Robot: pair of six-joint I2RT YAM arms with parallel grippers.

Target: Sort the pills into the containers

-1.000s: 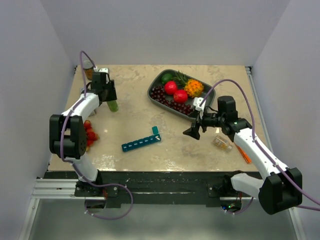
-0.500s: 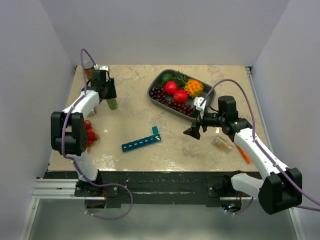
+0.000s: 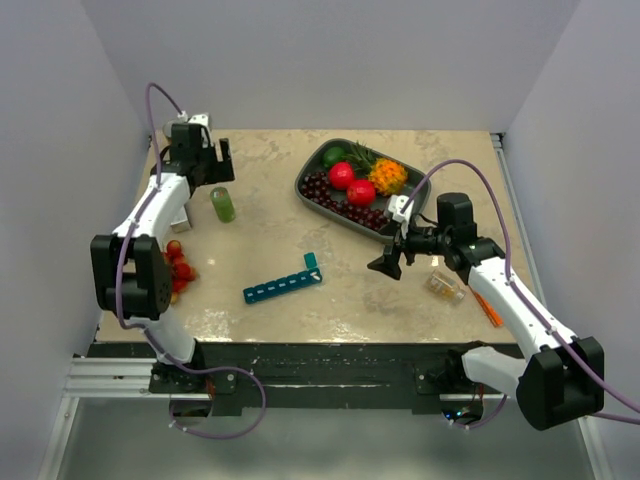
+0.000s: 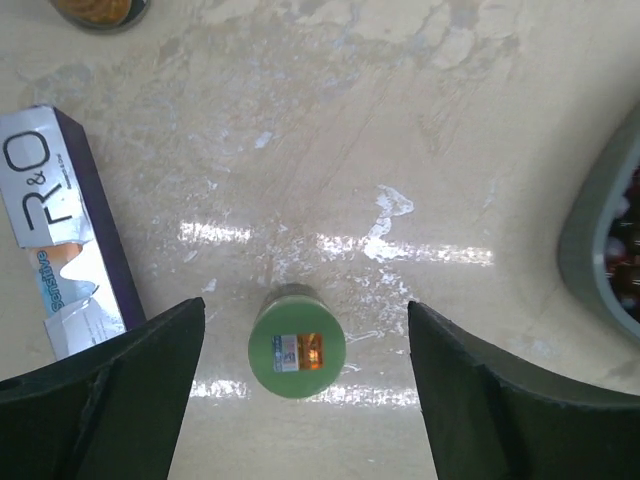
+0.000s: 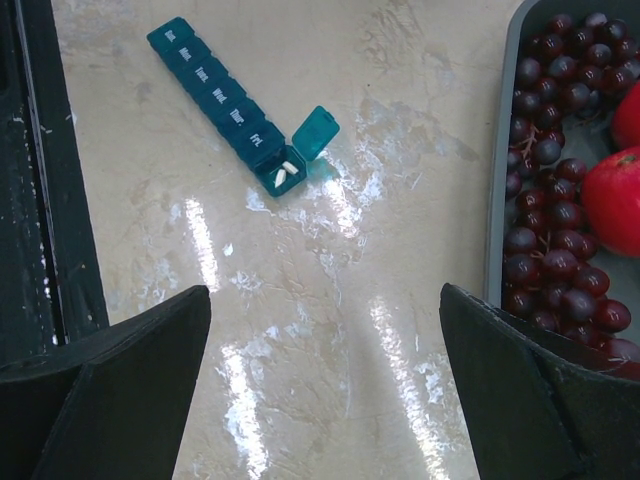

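Lying flat on the beige marbled surface [image 3: 270,235], the long teal-blue plastic pill-organizer strip [image 3: 283,286] shows 7 small compartments in a row. 6 of them carry shut lids with day labels. The end compartment nearest the right arm has its teal lid [image 5: 315,132] swung up, and 2 oblong white pills [image 5: 286,172] rest inside it.

The right tool [image 3: 388,262] hangs above the surface just right of that open end, its 2 fingers spread wide with nothing between them. In the right wrist view the strip sits ahead of the fingers, apart from both.

Well beyond the strip and to its left in the top view, the left tool [image 3: 207,165] is also spread, hanging over a small green cylindrical bottle [image 3: 222,204] that stands upright. The left wrist view shows bare surface on each side between the bottle and the fingers [image 4: 130,380], so neither finger touches it. A purple-and-white cardboard box [image 4: 60,230] lies just left of the bottle.

Beyond the strip and to its right stands the dark grey oval plastic tray [image 3: 303,178], holding dark grapes [image 3: 318,187], 2 round red fruits and an orange spiky one. Right of the strip, past the right tool, a small clear plastic vial [image 3: 445,286] lies on its side. Left of the strip, a cluster of small red fruits [image 3: 180,268] sits beside the left arm.
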